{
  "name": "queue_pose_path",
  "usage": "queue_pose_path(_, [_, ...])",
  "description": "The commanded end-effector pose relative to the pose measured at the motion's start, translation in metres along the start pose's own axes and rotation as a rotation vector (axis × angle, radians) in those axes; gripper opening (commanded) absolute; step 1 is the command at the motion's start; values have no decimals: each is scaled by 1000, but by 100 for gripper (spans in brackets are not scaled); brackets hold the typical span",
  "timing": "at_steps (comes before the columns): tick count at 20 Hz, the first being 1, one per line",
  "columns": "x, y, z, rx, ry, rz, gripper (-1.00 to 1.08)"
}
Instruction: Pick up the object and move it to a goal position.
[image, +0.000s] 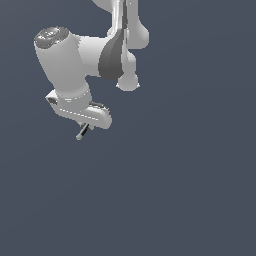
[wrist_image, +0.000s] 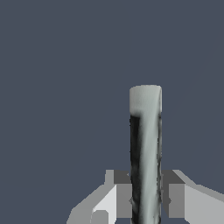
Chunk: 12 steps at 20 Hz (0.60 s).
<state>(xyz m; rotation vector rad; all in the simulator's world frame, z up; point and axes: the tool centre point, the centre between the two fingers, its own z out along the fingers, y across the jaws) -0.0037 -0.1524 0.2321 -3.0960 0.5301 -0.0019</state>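
Note:
The object is a thin grey rod (image: 82, 133) with a paler end, sticking out below my hand in the exterior view, high above the plain floor. In the wrist view the rod (wrist_image: 146, 148) stands between my two fingers, its pale end pointing away from the camera and a dark streak along its side. My gripper (wrist_image: 146, 199) is shut on the rod, with a finger (wrist_image: 124, 199) pressed against each side. In the exterior view the fingertips are hidden under the white hand (image: 82, 112).
The white arm (image: 100, 55) reaches in from the upper part of the exterior view. Below and around it lies a plain dark blue-grey floor (image: 165, 190). No goal marker shows.

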Motion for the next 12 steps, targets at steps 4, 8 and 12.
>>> queue_pose_path(4, [3, 12, -34, -1, -1, -1, -100])
queue_pose_path(8, [5, 16, -47, -1, -1, -1, -100])
queue_pose_path(12, [6, 18, -50, -1, -1, -1, -100])
